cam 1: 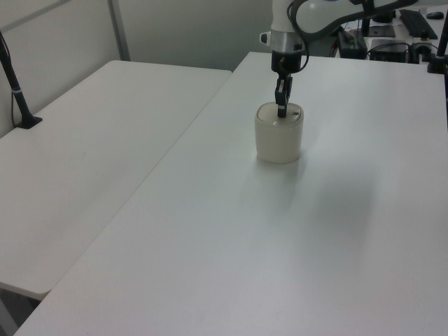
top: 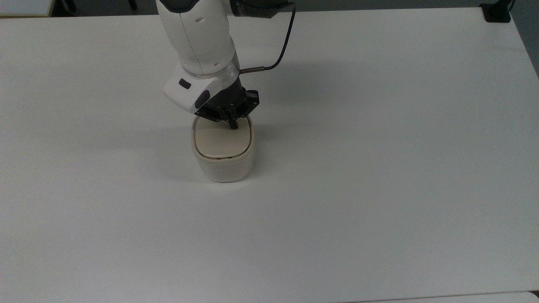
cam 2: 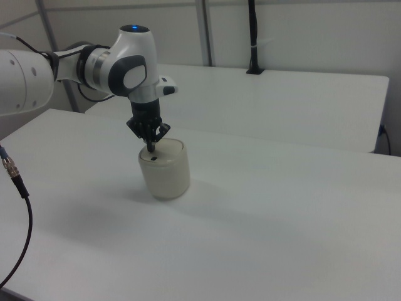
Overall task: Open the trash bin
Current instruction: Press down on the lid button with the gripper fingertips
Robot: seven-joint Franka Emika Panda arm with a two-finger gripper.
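Note:
The trash bin (top: 223, 166) is a small cream-white tub with a flat beige lid (top: 221, 143), standing on the white table (top: 379, 168). Its lid is closed. My gripper (top: 233, 125) is shut, its black fingers pressed together into one prong that points straight down at the lid's far edge. In the right view the gripper's tip is down at the lid beside the small black button (cam 2: 153, 158); I cannot tell whether they touch. In the top view the gripper body hides the button. In the left view the gripper (cam 1: 282, 112) meets the top of the bin (cam 1: 278, 140).
A black cable (top: 286, 38) loops from the arm's wrist. A second white table (cam 1: 91, 140) stands beside this one, with a black post (cam 1: 14, 77) clamped at its edge. A black clamp (top: 497, 12) sits on the far right corner in the top view.

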